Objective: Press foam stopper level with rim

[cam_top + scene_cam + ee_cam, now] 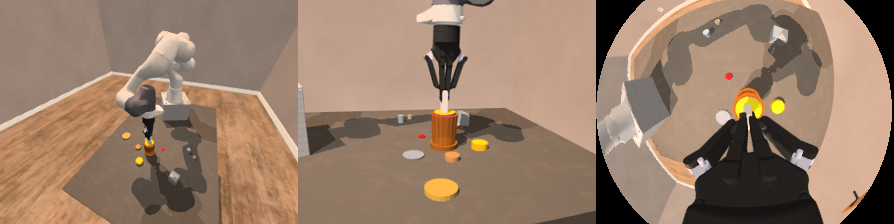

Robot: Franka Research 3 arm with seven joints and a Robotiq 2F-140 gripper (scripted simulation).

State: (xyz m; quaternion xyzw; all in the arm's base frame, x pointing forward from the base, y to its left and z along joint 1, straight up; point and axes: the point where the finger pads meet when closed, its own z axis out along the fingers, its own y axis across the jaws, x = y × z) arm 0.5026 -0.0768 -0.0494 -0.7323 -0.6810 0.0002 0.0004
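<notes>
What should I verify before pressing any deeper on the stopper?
1. Gripper shut, fingers closed on a pale stick as a pusher: ok.
2. Fingertips centred over the yellow foam stopper: ok.
3. Stopper top level with the jar rim: not ok, it sits slightly proud above the pink band.
4. Jar upright on the mat: ok.
5. Nothing but the pale stick on top of the stopper: ok.
6. How deep the foam is squashed: cannot tell.
</notes>
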